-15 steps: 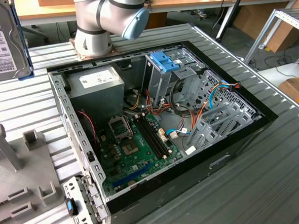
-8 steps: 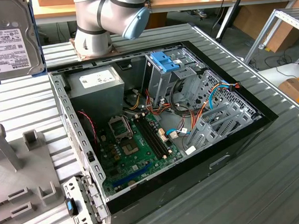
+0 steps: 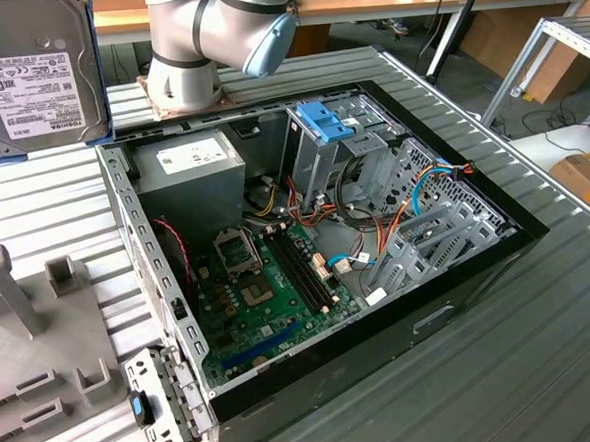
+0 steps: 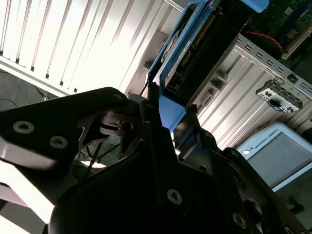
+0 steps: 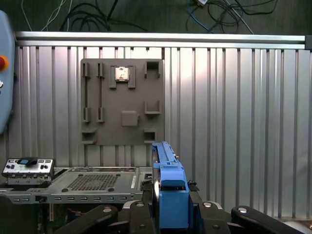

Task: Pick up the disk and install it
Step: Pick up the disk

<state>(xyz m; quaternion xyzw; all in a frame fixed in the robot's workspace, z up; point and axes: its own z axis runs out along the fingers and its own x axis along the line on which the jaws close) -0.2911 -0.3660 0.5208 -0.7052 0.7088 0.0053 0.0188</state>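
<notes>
The disk (image 3: 31,77), a grey metal drive with a white label and blue rails, hangs high at the exterior view's left, above the ribbed table beside the open computer case (image 3: 125,221). In the second wrist view the disk (image 4: 192,46) sticks out from my gripper (image 4: 165,109), whose black fingers (image 4: 146,105) clamp its blue end. In the first wrist view the disk (image 5: 169,190) stands edge-on between the fingers, and my gripper (image 5: 170,212) is shut on it.
Inside the case are an upright metal drive cage (image 3: 371,146) with a blue latch (image 3: 324,119), a grey power-supply box (image 3: 186,162) and a green motherboard (image 3: 269,293). A grey fixture plate (image 5: 122,102) lies on the ribbed table. A small metal bracket (image 3: 146,405) sits by the case corner.
</notes>
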